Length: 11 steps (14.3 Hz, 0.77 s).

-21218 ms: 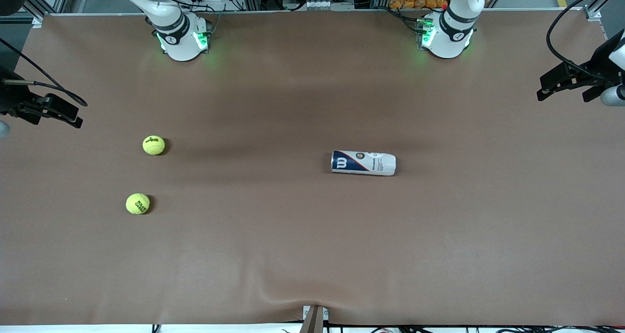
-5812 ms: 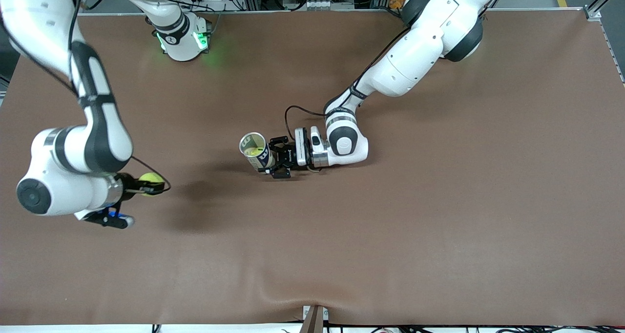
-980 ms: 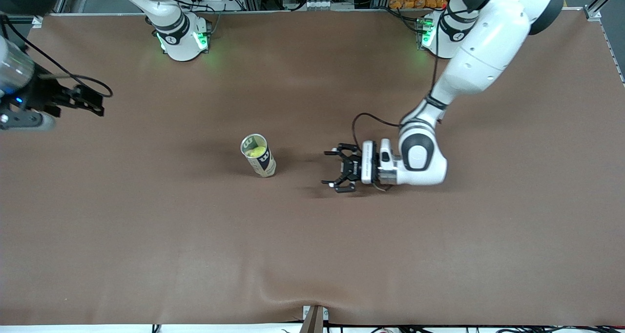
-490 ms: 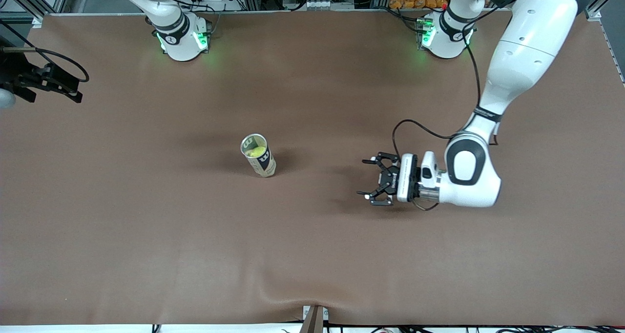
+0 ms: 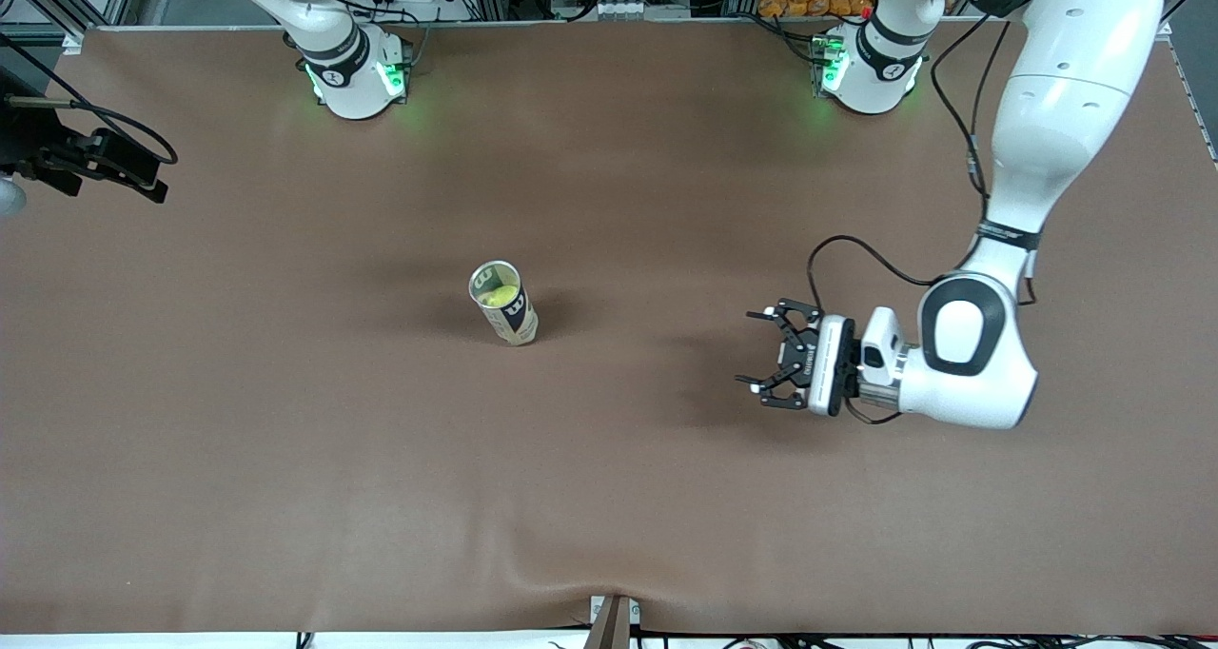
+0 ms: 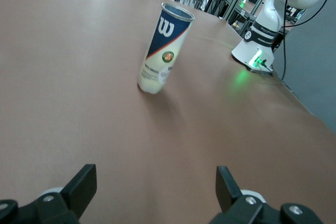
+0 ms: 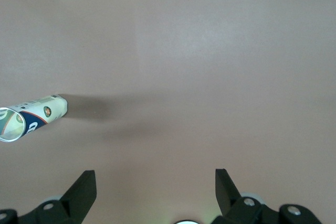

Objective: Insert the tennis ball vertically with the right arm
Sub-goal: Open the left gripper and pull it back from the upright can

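The tennis ball can (image 5: 504,304) stands upright near the table's middle, its mouth open. A yellow tennis ball (image 5: 495,297) shows inside it. No ball lies loose on the table. My left gripper (image 5: 749,347) is open and empty, low over the table, well apart from the can toward the left arm's end. In the left wrist view its gripper (image 6: 156,182) points at the can (image 6: 164,48). My right gripper (image 5: 143,178) is raised at the right arm's end of the table, open and empty. The right wrist view (image 7: 156,182) shows the can (image 7: 32,116) from above.
The brown table (image 5: 609,497) bears nothing else. The right arm's base (image 5: 354,73) and the left arm's base (image 5: 868,68) stand along its edge farthest from the front camera. The right arm's base also shows in the left wrist view (image 6: 258,51).
My left gripper has come down and in over the table from the left arm's end, staying open. The right gripper has barely shifted. The can lay on its side and now stands upright.
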Tool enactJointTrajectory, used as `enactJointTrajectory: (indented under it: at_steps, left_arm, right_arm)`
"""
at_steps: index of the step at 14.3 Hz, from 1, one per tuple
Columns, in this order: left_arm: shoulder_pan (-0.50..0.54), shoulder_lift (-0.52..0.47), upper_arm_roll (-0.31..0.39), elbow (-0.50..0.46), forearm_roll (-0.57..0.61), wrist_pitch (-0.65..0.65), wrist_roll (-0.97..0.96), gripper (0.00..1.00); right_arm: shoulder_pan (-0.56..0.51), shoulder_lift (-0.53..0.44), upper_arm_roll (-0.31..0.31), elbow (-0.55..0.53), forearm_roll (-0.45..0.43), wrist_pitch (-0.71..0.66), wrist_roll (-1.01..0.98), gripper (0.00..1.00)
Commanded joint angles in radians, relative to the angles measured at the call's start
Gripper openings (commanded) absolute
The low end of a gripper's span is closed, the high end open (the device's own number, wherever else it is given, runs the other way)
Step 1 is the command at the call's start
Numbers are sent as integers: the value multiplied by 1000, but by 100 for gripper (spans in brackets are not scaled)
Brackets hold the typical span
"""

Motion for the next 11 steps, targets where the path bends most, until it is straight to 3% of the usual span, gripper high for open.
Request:
enactJointTrajectory:
  at_steps: [1, 6, 11]
  left_arm:
    - [5, -28, 2, 42, 92, -91, -186, 100]
    - [-1, -217, 50, 46, 256, -247, -663, 100]
    - [-33, -317, 104, 78, 426, -343, -1084, 100]
  right_arm:
    - [-17, -1, 9, 4, 4, -18, 15, 100]
    - [-33, 2, 8, 4, 17, -12, 15, 100]
    - [-25, 11, 9, 3, 17, -9, 12, 100]
